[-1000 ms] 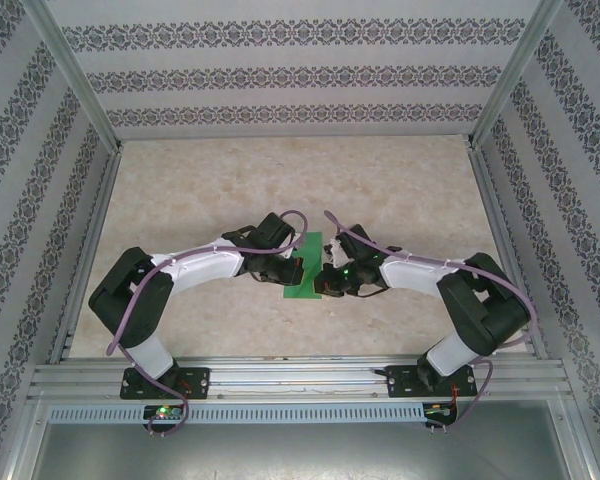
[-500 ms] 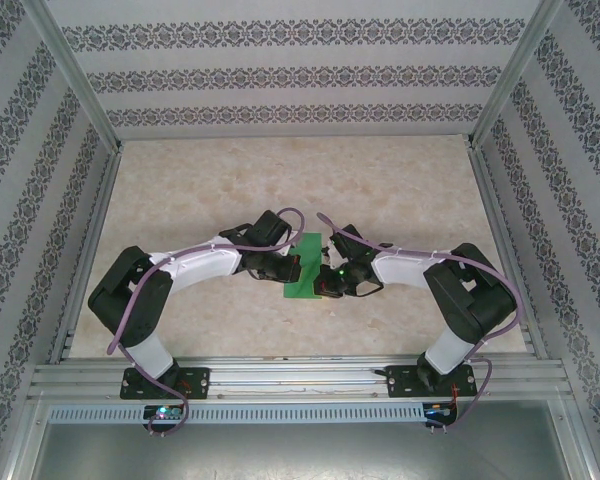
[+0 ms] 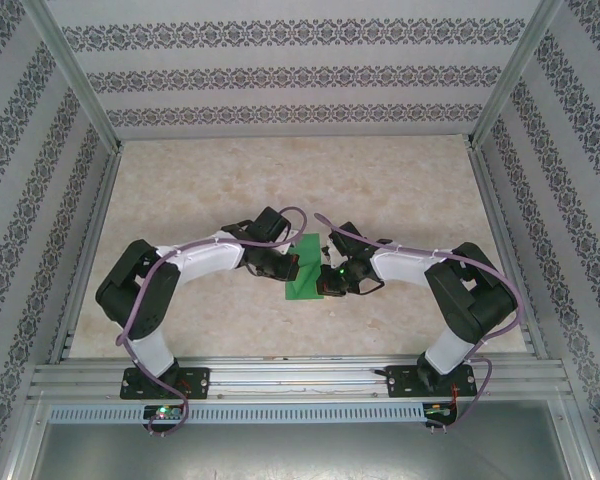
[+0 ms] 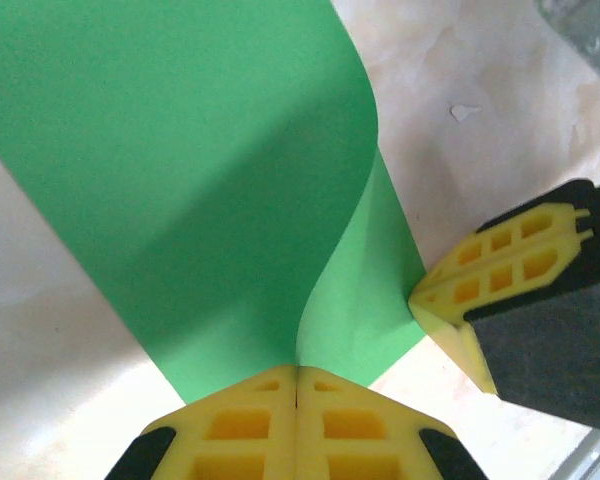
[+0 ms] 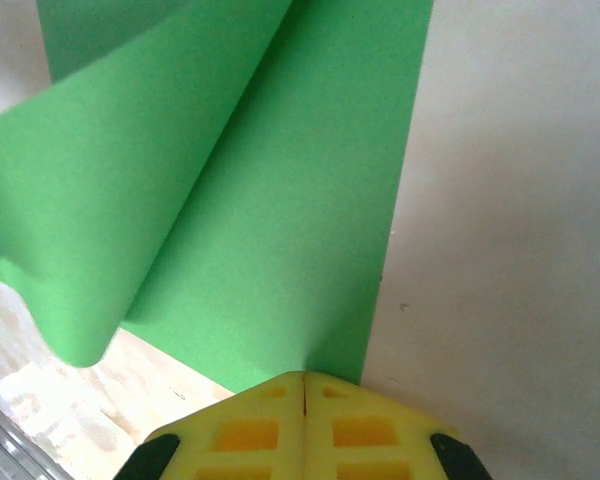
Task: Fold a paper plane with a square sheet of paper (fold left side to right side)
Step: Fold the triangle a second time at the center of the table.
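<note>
Square sheet of paper (image 4: 180, 150), curled; right end effector (image 5: 302, 380) seemingly pins its corner.

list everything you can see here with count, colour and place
sheet of paper: one, bright green, mid-table, one side curled over
table: one, beige marbled, under everything
walls: three, white with grey patterned bands, left, back, right
metal rails: several, silver, near edge and sides
arms: two, white and black, bolted at the near edge
cables: two, purple, one along each arm
left gripper: one, yellow fingers, shut on the paper's edge
right gripper: one, yellow fingers, shut, tips at the paper's right edge
</note>
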`<state>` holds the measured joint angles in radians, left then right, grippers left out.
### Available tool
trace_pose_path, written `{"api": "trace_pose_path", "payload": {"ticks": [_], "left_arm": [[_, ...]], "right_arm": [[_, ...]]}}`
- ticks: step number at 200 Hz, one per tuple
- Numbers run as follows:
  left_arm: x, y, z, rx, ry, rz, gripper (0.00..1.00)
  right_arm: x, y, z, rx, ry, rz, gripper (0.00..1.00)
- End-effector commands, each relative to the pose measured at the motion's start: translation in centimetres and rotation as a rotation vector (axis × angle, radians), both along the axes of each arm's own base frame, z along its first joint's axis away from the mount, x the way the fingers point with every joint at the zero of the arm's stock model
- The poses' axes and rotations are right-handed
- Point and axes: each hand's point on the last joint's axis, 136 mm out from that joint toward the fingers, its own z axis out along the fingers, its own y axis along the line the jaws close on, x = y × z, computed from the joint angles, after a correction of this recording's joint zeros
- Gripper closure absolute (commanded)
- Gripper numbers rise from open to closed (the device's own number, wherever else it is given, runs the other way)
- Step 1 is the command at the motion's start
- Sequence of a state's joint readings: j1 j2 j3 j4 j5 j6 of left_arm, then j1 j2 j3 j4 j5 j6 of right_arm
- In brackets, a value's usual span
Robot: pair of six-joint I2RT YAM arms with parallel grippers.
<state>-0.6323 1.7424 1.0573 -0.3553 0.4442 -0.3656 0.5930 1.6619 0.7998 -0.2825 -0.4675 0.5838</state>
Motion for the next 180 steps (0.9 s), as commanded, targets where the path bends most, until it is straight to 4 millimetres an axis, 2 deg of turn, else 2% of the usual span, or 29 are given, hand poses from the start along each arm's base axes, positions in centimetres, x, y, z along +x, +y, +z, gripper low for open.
{"api": "trace_pose_path", "payload": {"ticks": [1,39,124,180], "left_arm": [[0.8,0.4,0.0,0.016,-0.009,-0.034,1.00],[1.4,0.5,0.0,0.032,-0.008,-0.069,1.00],[0.9,1.2,-1.3,0.107,0.029,-0.157,1.00],[1.6,1.5,-2.1,0.137,0.048,-0.147,1.00]], "right_arm": [[0.1,-0.3,-0.3,-0.029,0.004,0.018,1.00],[-0.1,-0.5,-0.7,-0.043,0.017,0.021,1.00],[-0.3,-0.8,-1.1,-0.066,0.025,0.031,1.00],[-0.5,-0.9,-1.4,-0.072,0.035,0.033,1.00]]}}
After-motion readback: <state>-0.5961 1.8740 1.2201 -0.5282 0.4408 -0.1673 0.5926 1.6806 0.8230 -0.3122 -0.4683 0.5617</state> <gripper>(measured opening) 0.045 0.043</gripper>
